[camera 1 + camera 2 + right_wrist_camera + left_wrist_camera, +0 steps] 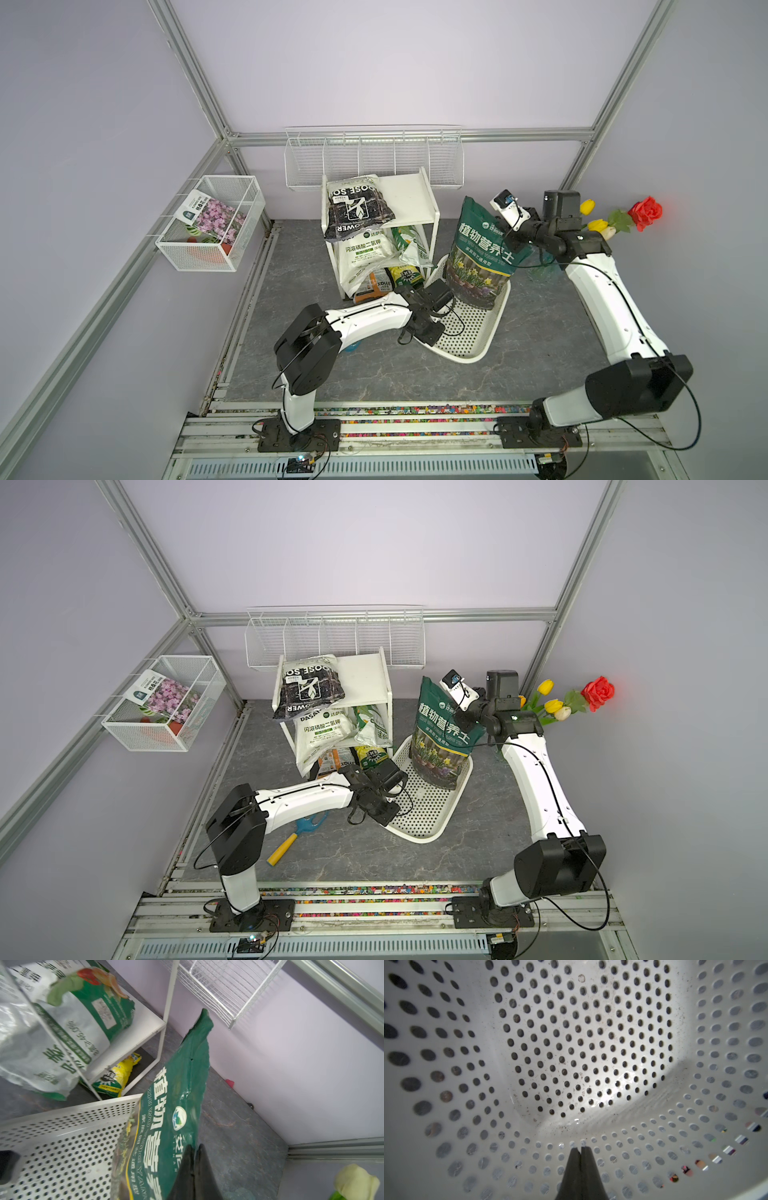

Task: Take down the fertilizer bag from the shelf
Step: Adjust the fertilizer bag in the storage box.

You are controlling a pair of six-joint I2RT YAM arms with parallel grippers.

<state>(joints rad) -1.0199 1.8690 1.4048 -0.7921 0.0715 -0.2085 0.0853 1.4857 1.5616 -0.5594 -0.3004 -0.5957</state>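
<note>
Right claw [193, 1148] pinches the green plastic fertilizer bag [182, 1084] standing in the white perforated basket [62, 1126]; set-down looks done, I'd release next.

The green bag [484, 249] reads "植物营养土", the white bag [322, 733] "DASA" above "闪溶磷酸二氢钾", and the black bag [357, 210] shows upside-down "OSE SO" and "OWER".

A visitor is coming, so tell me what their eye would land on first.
The tall dark green bag with white lettering stands in the white perforated plastic basket mid-table, its top pinched by the right gripper. A red artificial rose glows against the right wall. A black soil bag droops off the top of the white three-tier shelf.
</note>
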